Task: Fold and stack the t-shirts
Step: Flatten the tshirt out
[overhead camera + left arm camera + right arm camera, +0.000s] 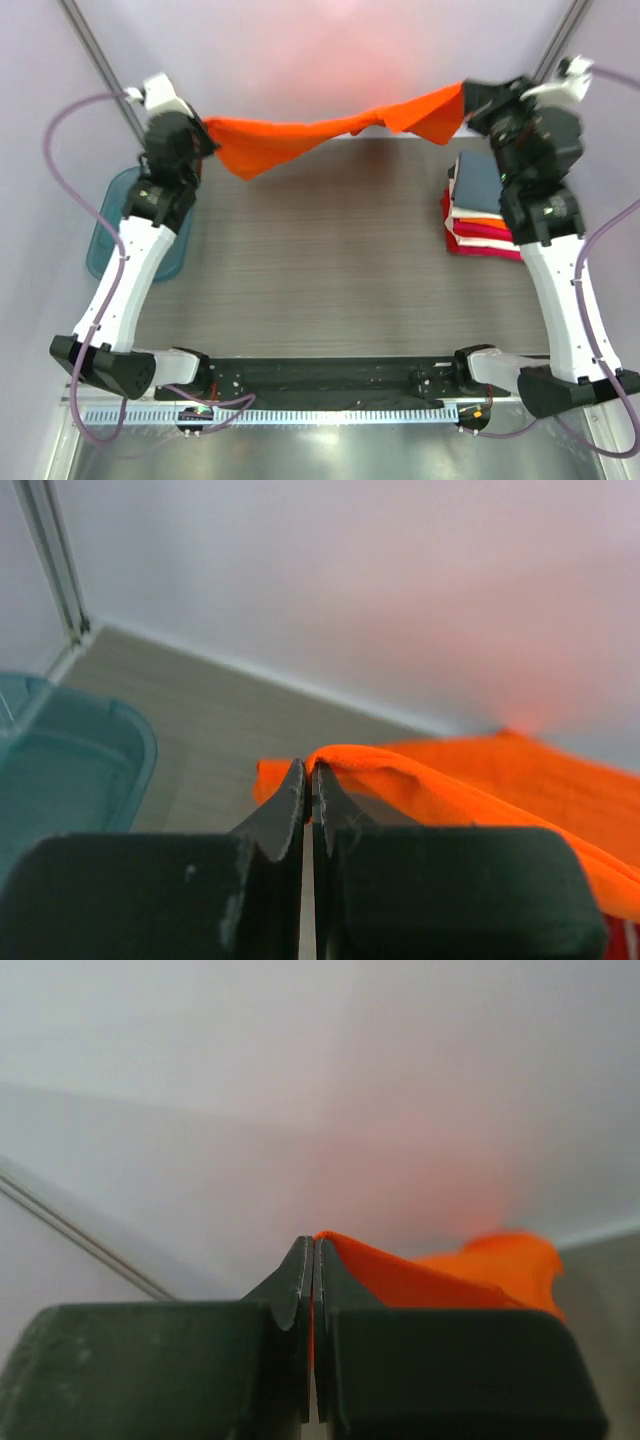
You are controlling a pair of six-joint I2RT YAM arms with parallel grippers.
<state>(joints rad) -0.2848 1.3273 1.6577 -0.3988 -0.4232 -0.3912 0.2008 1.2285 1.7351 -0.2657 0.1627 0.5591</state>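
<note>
A bright orange t-shirt [300, 138] hangs stretched in the air across the far end of the table, sagging in the middle. My left gripper [207, 137] is shut on its left end, and in the left wrist view the cloth [440, 790] comes out from between the pinched fingers [290, 805]. My right gripper [468, 105] is shut on the right end; the orange fabric [420, 1280] spills over the right finger there. A stack of folded t-shirts [478, 205], slate blue-grey on top with white, orange and crimson below, lies at the table's right edge.
A translucent teal tub [105, 235] stands on the table's left side, also in the left wrist view [70, 780]. Metal frame posts [100, 60] rise at both back corners. The back wall is close behind the shirt.
</note>
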